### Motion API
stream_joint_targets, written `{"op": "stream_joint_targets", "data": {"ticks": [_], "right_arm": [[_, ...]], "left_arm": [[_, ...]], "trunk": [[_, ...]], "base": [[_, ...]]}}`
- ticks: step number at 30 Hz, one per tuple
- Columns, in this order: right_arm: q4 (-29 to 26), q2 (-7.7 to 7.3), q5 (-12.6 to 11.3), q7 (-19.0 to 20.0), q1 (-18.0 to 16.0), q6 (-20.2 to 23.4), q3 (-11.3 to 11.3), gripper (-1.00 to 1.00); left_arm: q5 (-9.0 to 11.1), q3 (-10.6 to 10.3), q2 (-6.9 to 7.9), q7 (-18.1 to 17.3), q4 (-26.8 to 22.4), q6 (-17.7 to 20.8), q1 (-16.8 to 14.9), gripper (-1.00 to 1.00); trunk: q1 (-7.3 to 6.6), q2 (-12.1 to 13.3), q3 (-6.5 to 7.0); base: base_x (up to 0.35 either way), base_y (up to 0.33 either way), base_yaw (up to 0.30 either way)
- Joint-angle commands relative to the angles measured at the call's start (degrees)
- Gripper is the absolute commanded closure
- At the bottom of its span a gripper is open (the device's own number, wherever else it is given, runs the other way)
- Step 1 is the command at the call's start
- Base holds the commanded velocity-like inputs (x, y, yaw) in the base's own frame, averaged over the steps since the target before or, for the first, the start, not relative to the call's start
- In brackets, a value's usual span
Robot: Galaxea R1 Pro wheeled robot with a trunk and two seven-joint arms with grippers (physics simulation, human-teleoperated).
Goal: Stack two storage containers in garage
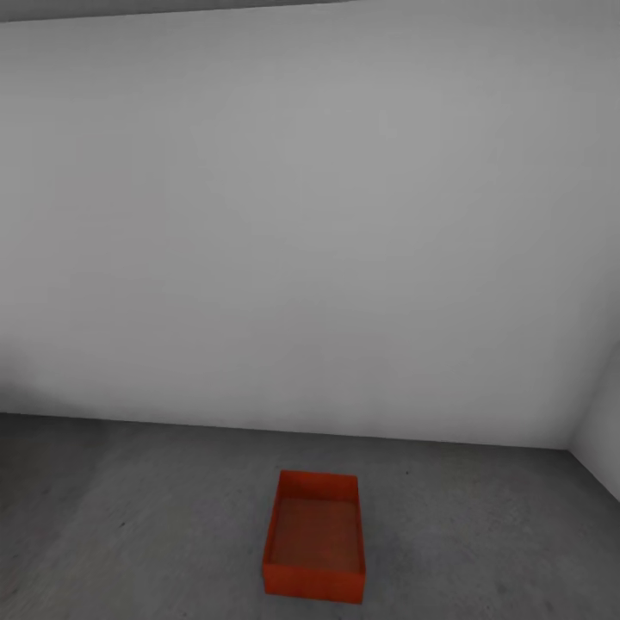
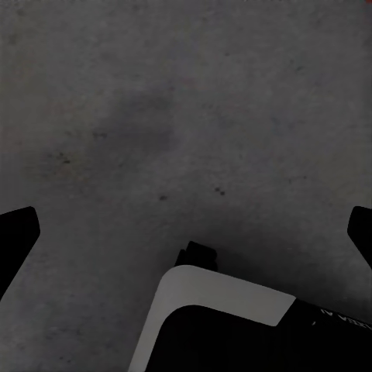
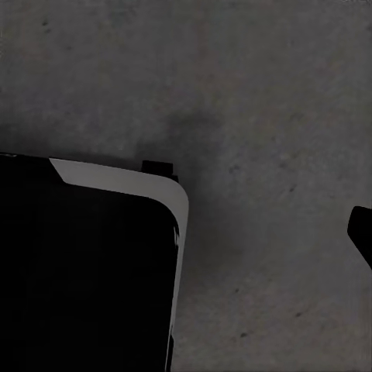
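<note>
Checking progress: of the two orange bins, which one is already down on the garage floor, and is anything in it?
One orange bin sits upright on the grey floor near the white wall. It looks empty.

— What colours are seen in the garage?
— An orange-red storage container is set on the dark grey, faintly mottled floor; the wall is plain white.
— And under the wrists?
— A black-and-white robot base is shown.

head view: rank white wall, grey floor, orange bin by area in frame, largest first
1. white wall, most of the frame.
2. grey floor, the lower band.
3. orange bin, a small patch on the floor.
No close calls.
</note>
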Motion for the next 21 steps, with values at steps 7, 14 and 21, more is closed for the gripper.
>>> {"op": "stream_joint_targets", "data": {"ticks": [7,14,21], "right_arm": [[0.18,0.05,-0.5,0.08,-0.08,-0.35,0.44,-1.0],[0.18,0.02,-0.59,0.37,-0.08,-0.31,0.42,-1.0],[0.18,-0.02,-0.77,0.41,-0.08,-0.29,0.41,-1.0]], "left_arm": [[0.0,0.4,-0.01,0.03,0.05,-0.19,-0.05,-1.0],[0.0,0.4,-0.01,0.03,0.05,-0.19,-0.05,-1.0],[0.0,0.4,-0.01,0.03,0.05,-0.2,-0.05,-1.0]], "trunk": [[0.01,-0.06,-0.08],[0.01,-0.06,-0.08],[0.01,-0.06,-0.08]], "base": [[0.0,0.0,0.0],[0.0,0.0,0.0],[0.0,0.0,0.0]]}}
